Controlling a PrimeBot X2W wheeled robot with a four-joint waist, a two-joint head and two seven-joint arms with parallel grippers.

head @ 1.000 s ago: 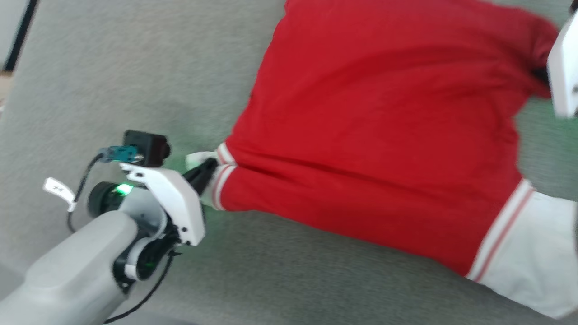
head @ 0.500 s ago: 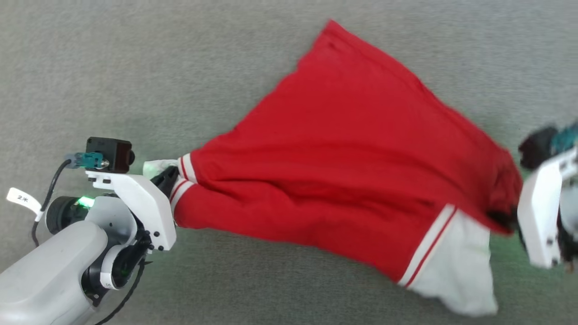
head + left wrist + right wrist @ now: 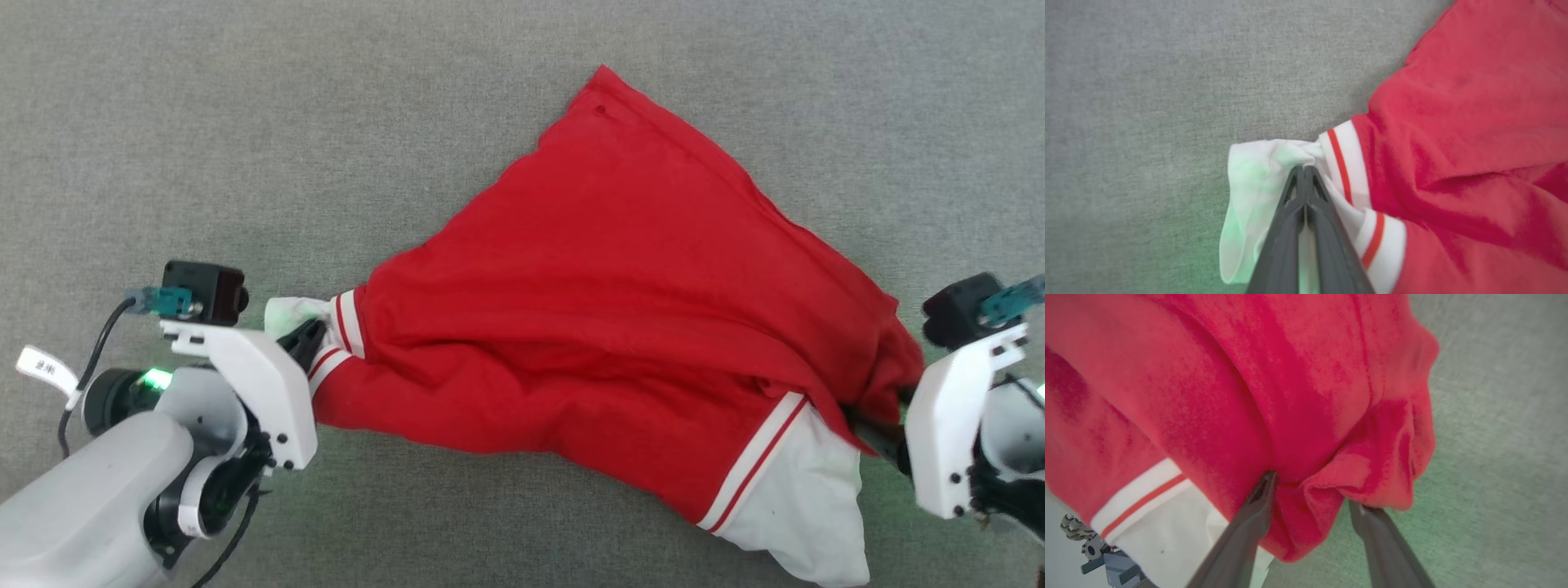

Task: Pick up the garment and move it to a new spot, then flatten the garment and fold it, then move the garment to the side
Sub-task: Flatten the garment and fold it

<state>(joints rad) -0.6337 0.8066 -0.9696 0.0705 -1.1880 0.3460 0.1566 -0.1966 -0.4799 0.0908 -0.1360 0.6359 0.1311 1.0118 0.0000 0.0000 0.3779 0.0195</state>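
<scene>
I am looking down at one garment [image 3: 620, 327], a red shirt, which is lying spread out on the grey carpet-like surface [image 3: 245, 122] between my two grippers. I am counting two white sleeve ends: one small sleeve end [image 3: 290, 314] at the left and one bigger sleeve end [image 3: 808, 506] at the lower right, hanging out from under the red cloth. My left gripper [image 3: 1304, 169] is squeezing its two dark fingers tight together, and it is pinching the small white sleeve end between them. Right beside that pinch I am counting two thin red lines in the white trim [image 3: 1343, 163]. My right gripper [image 3: 1312, 490] is holding its two fingers wide apart. A bunched red edge of the shirt is sitting in the gap between them; one finger [image 3: 1257, 498] is touching the cloth, and the cloth is hiding the tip of the other. It is not squeezing anything. The bigger sleeve is showing one red line in its trim.
</scene>
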